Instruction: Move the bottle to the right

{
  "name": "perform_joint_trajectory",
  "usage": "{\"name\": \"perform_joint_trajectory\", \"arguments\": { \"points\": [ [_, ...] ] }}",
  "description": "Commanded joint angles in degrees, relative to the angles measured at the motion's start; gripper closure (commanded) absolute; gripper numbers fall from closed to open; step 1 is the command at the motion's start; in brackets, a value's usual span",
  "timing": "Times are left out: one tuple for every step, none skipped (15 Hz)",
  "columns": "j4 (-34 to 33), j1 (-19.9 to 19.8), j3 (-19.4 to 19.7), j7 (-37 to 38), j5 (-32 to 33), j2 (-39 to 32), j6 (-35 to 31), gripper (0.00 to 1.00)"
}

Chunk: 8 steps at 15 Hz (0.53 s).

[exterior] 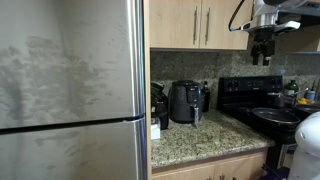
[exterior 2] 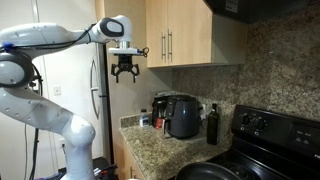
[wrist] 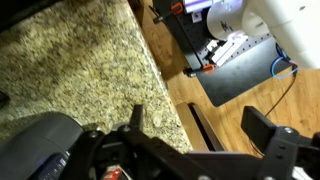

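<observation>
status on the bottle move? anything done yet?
Done: nothing visible. The bottle stands on the granite counter beside the air fryer, untouched.
In hand: the gripper hangs open and empty high above the counter, at cabinet height.
Left: descend to the bottle, grasp it, carry it right, release.

White rounded arm [exterior 2: 45, 35], black gripper [exterior 2: 124, 76], black fingers [wrist: 264, 130]
</observation>
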State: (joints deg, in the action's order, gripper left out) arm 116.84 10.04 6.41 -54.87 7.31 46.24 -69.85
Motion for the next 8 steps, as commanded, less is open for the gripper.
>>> {"name": "perform_joint_trajectory", "arguments": {
  "points": [
    [-3.83, 0.46, 6.64, -7.82, 6.29, -5.93, 3.47, 0.0],
    [-1.64, 1.34, 6.93, -9.93, 5.93, -5.8, 2.38, 0.0],
    [-0.04, 1.59, 6.52, -10.78, 4.92, -5.55, 2.09, 0.0],
    [1.84, 2.33, 5.86, -11.89, 2.61, -4.98, 2.34, 0.0],
    [3.81, 2.77, 4.28, -12.35, 0.78, -3.76, 2.67, 0.0],
    [5.39, 3.43, 2.6, -12.98, -0.36, -2.61, 3.54, 0.0],
    [7.22, 4.19, 0.85, -13.78, -0.57, -0.98, 4.46, 0.0],
    [7.7, 5.14, -0.79, -14.69, -0.33, -0.3, 5.96, 0.0]
  ]
}}
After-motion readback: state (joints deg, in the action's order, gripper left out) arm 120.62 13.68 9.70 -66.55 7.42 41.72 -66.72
